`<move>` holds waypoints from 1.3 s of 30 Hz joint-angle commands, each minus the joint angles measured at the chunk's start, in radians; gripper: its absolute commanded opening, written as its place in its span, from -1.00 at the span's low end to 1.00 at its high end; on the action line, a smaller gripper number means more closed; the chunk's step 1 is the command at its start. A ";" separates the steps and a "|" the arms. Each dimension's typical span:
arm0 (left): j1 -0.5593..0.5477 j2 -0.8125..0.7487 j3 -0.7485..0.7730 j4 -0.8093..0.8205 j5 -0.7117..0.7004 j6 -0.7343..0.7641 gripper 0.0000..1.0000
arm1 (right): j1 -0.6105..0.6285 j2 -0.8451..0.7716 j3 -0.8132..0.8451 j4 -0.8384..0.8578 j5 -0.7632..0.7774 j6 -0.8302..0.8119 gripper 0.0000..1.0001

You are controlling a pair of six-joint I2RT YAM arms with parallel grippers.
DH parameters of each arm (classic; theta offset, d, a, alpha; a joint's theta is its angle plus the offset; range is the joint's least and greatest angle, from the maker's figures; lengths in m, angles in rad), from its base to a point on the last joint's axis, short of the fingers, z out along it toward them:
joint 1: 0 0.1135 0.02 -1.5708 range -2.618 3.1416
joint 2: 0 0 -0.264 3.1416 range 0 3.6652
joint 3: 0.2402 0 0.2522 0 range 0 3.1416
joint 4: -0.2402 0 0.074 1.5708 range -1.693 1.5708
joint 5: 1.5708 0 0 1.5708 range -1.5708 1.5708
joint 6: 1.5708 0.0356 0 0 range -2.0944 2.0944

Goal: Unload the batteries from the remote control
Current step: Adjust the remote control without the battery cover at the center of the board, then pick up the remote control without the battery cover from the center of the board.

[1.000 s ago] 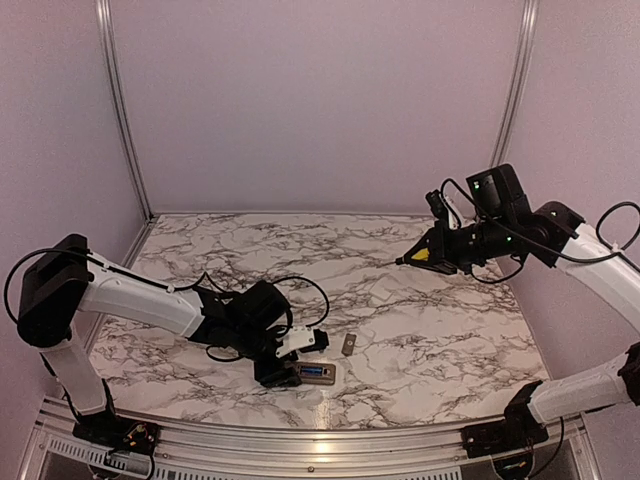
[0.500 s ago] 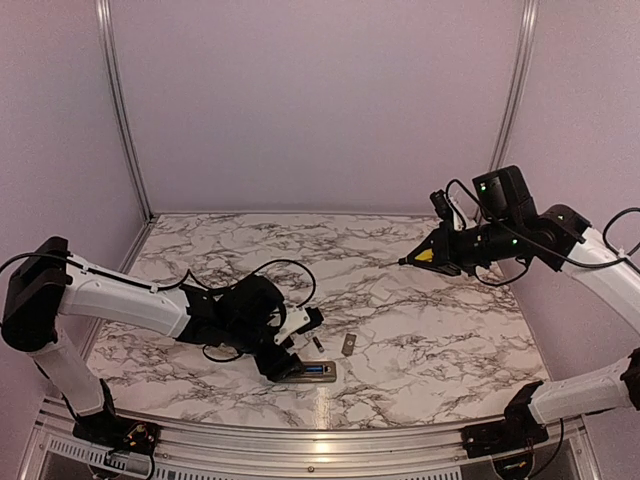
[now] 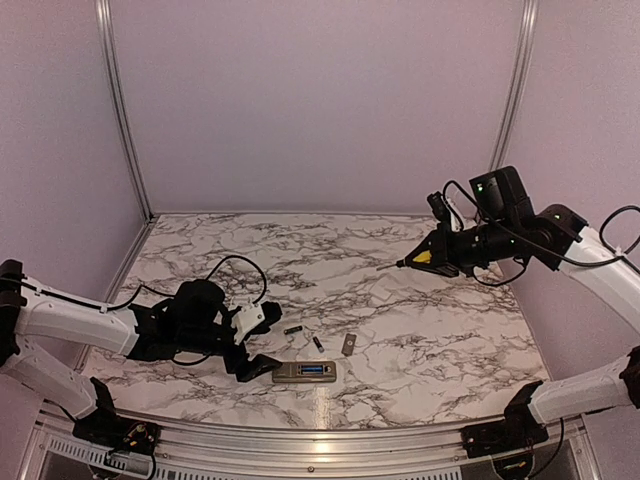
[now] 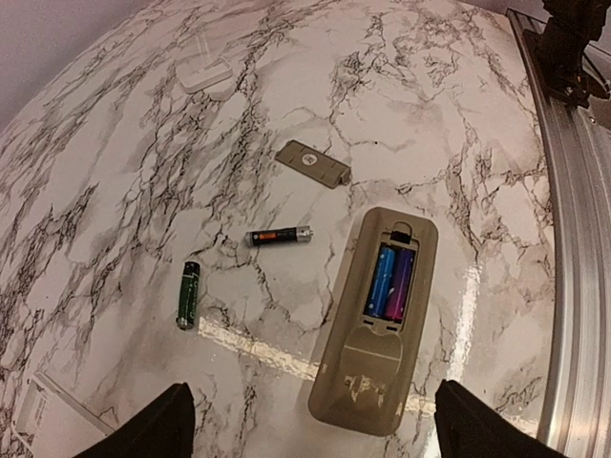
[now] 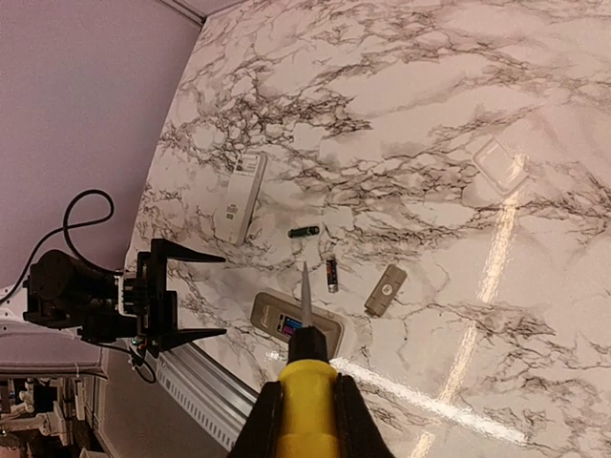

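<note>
The tan remote (image 3: 303, 372) lies back-up near the table's front edge, its compartment open and showing a blue and a purple battery inside (image 4: 391, 281). Two slim dark batteries lie loose on the marble, one (image 3: 293, 329) (image 4: 188, 295) and another (image 3: 317, 343) (image 4: 280, 236). The grey cover plate (image 3: 348, 345) lies right of them. My left gripper (image 3: 262, 342) is open and empty, just left of the remote (image 4: 372, 353). My right gripper (image 3: 445, 255) is shut on the yellow-handled screwdriver (image 5: 305, 382), held high at the far right.
A white oblong piece (image 5: 241, 196) shows beside the left gripper's far finger. A flat clear tab (image 5: 496, 160) lies on the marble farther back. The metal rail (image 3: 320, 440) runs along the front edge. Pale walls close in the back and both sides.
My left gripper has pulled back to the left off the remote and stands open. Two batteries now lie on the table beside the cover plate. The right arm barely moved.
</note>
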 commanded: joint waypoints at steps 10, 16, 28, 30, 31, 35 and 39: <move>0.064 0.103 -0.100 0.230 0.188 0.132 0.81 | -0.009 0.028 0.063 -0.048 -0.010 0.045 -1.00; 0.065 0.175 -0.119 0.324 0.201 0.178 0.78 | -0.010 0.061 0.096 -0.068 -0.012 0.061 -1.00; 0.062 0.326 -0.121 0.469 0.258 0.188 0.67 | -0.009 0.120 0.139 -0.071 -0.010 0.076 -1.00; 0.058 0.353 -0.113 0.490 0.277 0.183 0.66 | -0.009 0.131 0.141 -0.068 -0.011 0.077 -1.00; 0.055 0.368 -0.105 0.492 0.286 0.185 0.64 | -0.010 0.137 0.143 -0.064 -0.011 0.078 -1.00; 0.042 0.420 -0.084 0.494 0.280 0.188 0.58 | -0.009 0.160 0.161 -0.065 -0.013 0.076 -1.00; 0.035 0.452 -0.070 0.496 0.292 0.183 0.48 | -0.010 0.173 0.172 -0.063 -0.012 0.073 -1.00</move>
